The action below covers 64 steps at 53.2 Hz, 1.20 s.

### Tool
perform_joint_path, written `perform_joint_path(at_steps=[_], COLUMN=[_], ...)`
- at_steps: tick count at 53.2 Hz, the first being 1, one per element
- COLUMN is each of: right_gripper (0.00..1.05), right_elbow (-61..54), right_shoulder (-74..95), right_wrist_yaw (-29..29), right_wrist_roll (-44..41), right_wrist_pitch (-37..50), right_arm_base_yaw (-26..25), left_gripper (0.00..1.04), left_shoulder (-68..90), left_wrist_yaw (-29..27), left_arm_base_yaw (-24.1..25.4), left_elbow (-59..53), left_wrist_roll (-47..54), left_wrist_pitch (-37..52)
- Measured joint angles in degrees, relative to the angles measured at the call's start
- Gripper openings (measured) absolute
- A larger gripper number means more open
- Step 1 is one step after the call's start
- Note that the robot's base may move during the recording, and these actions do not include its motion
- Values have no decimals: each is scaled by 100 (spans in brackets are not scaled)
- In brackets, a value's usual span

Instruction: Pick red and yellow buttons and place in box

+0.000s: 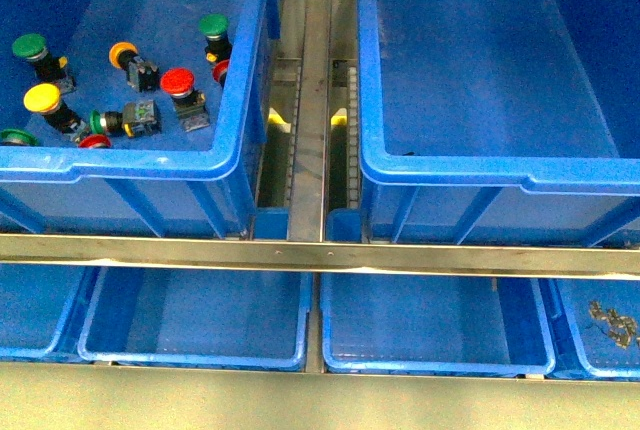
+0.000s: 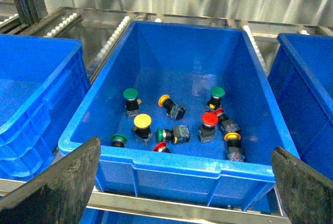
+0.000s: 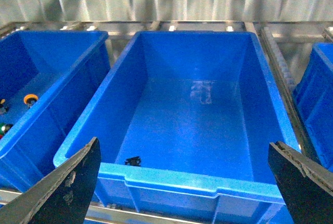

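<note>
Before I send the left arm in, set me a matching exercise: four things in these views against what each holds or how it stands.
1. left crate
2. right crate
3. far-right shallow tray
4. left gripper

A. small metal parts
B. red, yellow and green buttons
C. open, holding nothing
D. bare but for one small dark item

Pairs: 1-B, 2-D, 3-A, 4-C.
</note>
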Motion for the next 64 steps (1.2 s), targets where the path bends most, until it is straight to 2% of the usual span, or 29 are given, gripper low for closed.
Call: perform_joint_path(at_steps=[10,13,15,17,22,29,34,38,43,50,64], right_gripper=[98,98,98,98,98,98,98,98,98,98,98], right_elbow=[0,0,0,0,0,0,0,0,0,0,0], right_shoulder=[0,2,0,0,0,0,0,0,0,0,0], right_wrist_yaw=[0,4,0,-20,-17,-15,-15,-15,-15,-15,-15], right_wrist_roll=[0,0,0,-2,-2,0,0,0,0,0,0], right_wrist_pitch=[0,0,0,0,0,0,0,0,0,0,0], right_arm_base_yaw=[0,2,2,0,0,0,0,0,0,0,0], left_gripper=[97,97,97,97,97,97,97,97,97,97,97], left_shoulder=[37,651,1346,1823,3110,4500,5549,6721,7871,9090,10819], left_wrist_yaw=[-22,-638,-802,-758,-186,791,1436,1930,2105,2124,2124], left_arm_base_yaw=[-11,-144,-81,17,605,1510,1751,1738,1587,1233,654], left_elbow=[13,479,874,1097,1613,2376,3027,3742,4489,5418,6889], left_wrist_roll=[-24,-575,-1034,-1191,-1338,-680,59,723,1274,1827,2315], left_wrist_pitch=[-44,-1228,-1921,-2181,-1821,-962,-699,-621,-632,-765,-1005])
